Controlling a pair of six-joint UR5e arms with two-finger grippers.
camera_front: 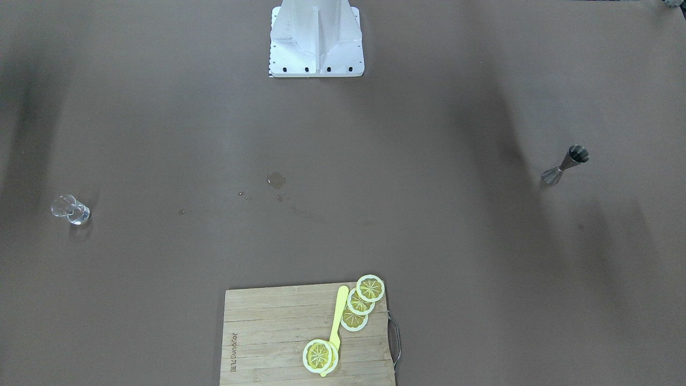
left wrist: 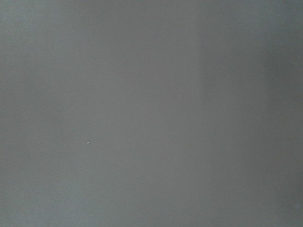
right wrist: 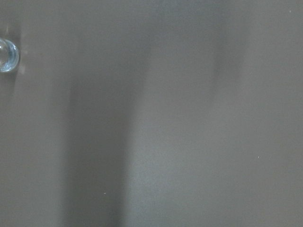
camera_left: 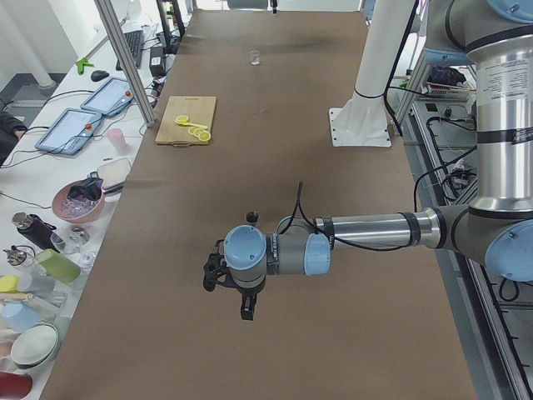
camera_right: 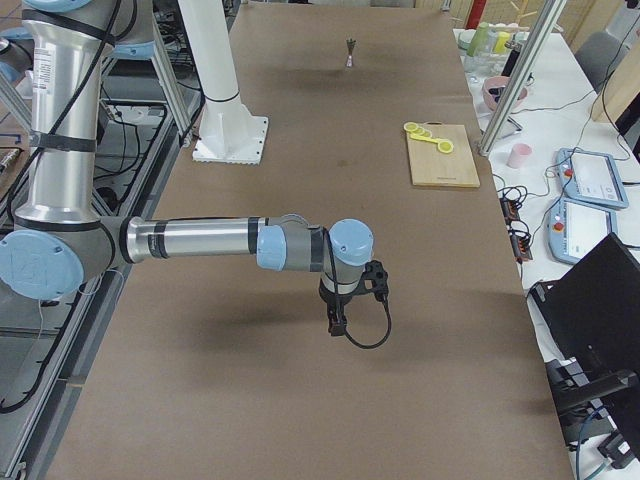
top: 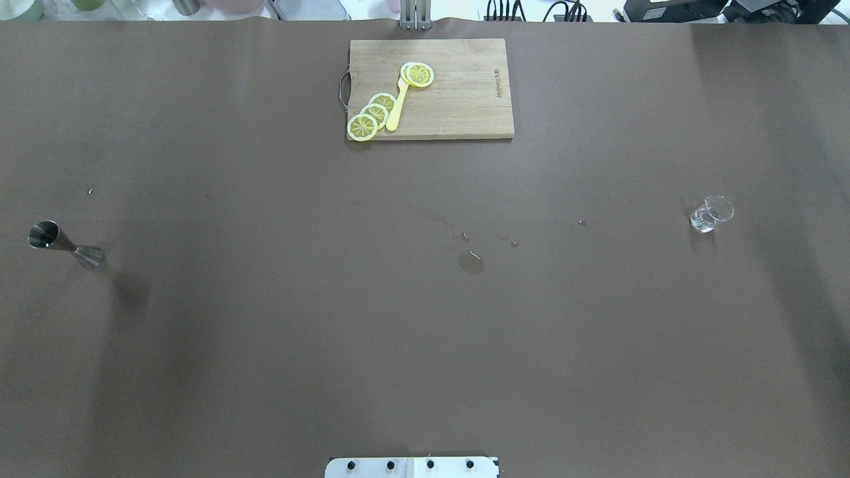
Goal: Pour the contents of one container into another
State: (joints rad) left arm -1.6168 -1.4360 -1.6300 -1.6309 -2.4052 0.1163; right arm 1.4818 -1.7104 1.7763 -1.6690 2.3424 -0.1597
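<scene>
A small clear glass (top: 710,214) stands upright far out on the table's right side; it also shows as the glass (camera_front: 71,209) and, at the frame's left edge, as the glass (right wrist: 7,55). A steel jigger (top: 63,244) stands upright on the far left, and shows again as the jigger (camera_front: 565,165). My left gripper (camera_left: 235,290) hangs above the table just short of the jigger (camera_left: 251,218); whether it is open or shut I cannot tell. My right gripper (camera_right: 340,318) hovers over bare table, and I cannot tell its state either. Neither gripper touches a container.
A wooden cutting board (top: 465,106) at the table's far edge carries lemon slices (top: 369,118) and a yellow knife (top: 396,109). A small water puddle (top: 471,263) with droplets lies mid-table. The robot's white base (camera_front: 316,43) stands at the near edge.
</scene>
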